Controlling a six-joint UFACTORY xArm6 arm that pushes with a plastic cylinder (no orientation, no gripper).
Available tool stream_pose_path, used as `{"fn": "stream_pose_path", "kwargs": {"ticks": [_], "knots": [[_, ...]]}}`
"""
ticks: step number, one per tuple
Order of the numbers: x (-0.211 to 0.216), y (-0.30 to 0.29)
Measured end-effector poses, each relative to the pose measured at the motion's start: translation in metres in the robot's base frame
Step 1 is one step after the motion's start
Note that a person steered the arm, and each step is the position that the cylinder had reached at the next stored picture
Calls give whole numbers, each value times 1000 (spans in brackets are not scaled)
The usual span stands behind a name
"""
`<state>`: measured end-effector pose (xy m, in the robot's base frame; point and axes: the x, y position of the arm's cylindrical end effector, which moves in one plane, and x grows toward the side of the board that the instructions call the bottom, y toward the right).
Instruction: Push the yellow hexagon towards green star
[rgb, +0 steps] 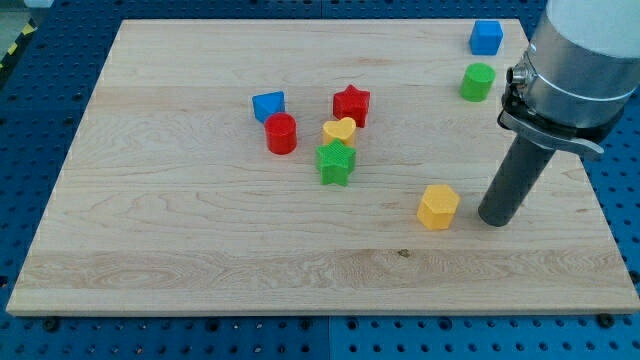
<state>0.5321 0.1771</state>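
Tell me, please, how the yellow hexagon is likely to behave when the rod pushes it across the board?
The yellow hexagon looks squat and flat-bottomed, so it should slide, not roll or tip. It seems rigid. My tip sits to its right, apart; an off-centre push may turn it.

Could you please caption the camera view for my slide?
My tip rests just right of the yellow hexagon, with the green star farther to the view's left.

The grey, metal-clamped arm body (580, 60) above the straight dark rod runs off the view's top and right edges. The small yellow heart-like block (339, 129) is partly covered by the green star block (336, 163), touching in front of it.
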Motion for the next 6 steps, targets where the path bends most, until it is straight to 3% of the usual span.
{"fn": "stream_pose_path", "kwargs": {"ticks": [6], "knots": [[0,-103]]}}
